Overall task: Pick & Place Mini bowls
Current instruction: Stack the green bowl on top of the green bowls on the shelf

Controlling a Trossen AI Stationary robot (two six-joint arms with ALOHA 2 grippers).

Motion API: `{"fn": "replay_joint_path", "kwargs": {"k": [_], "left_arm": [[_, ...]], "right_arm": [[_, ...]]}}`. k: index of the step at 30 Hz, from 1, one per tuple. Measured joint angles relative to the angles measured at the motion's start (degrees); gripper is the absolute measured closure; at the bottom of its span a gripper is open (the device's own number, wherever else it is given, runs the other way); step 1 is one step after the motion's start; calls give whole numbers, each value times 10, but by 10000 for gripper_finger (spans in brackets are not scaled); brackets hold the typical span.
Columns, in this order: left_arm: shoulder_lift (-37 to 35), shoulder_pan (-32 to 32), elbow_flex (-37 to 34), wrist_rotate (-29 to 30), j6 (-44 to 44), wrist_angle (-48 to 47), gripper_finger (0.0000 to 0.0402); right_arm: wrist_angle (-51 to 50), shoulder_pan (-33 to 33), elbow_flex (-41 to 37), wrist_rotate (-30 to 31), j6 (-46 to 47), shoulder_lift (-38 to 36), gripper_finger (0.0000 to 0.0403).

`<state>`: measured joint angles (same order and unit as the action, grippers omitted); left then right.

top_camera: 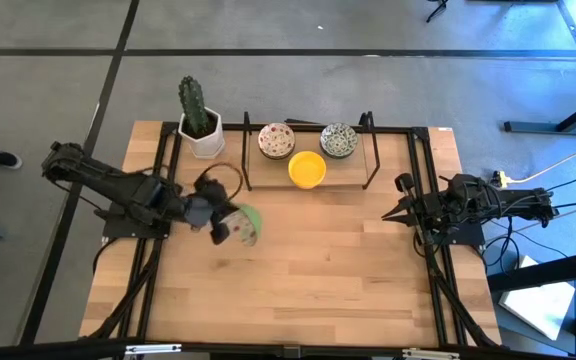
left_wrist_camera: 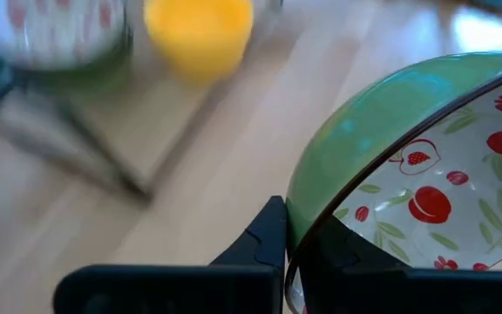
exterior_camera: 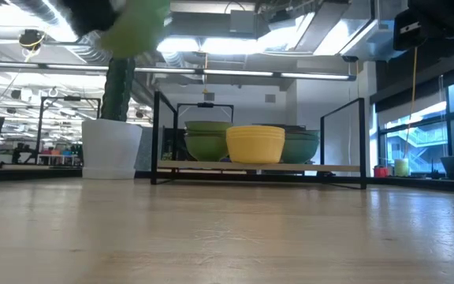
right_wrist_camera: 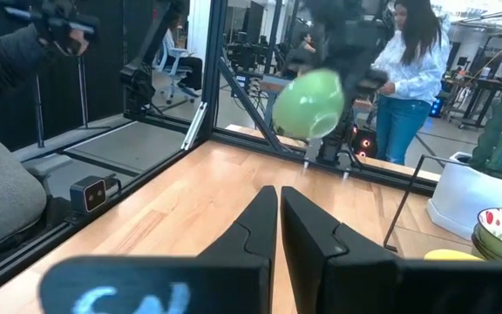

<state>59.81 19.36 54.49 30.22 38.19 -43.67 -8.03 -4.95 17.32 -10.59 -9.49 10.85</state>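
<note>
The left gripper is pinched onto the rim of a green-sided mini bowl, one finger outside the wall and one inside, and carries it above the wooden table, left of the middle and clear of the surface. The left wrist view shows the bowl tilted on its side, its white inside printed with red fruit and green leaves, its outside plain green with a dark rim. From the right wrist view the same bowl hangs in the air with its green underside showing.

More bowls sit on a flat black-framed rack at the far edge of the table: a stack of red-speckled bowls on the left, a stack of green-grey patterned bowls on the right, and a yellow bowl just in front of and between them (the low view shows them side by side). A white pot with a cactus stands just left of the rack.

The right gripper waits near the table's right edge, its fingers nearly together with nothing between them.
</note>
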Motion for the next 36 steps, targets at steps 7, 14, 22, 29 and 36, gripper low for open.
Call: {"fn": "replay_joint_path", "kwargs": {"k": [7, 14, 22, 29, 36], "left_arm": [[60, -112, 169, 31, -174, 22, 394], [199, -246, 454, -32, -253, -148, 395], [404, -392, 714, -132, -305, -352, 394], [531, -469, 770, -211, -333, -406, 394], [603, -508, 770, -258, -350, -410, 394]], "right_arm": [[0, 0, 0, 0, 2, 0, 381], [0, 0, 0, 0, 0, 0, 381], [-5, 0, 0, 0, 1, 0, 381], [-13, 0, 0, 0, -1, 0, 381], [-11, 0, 0, 0, -1, 0, 381]]}}
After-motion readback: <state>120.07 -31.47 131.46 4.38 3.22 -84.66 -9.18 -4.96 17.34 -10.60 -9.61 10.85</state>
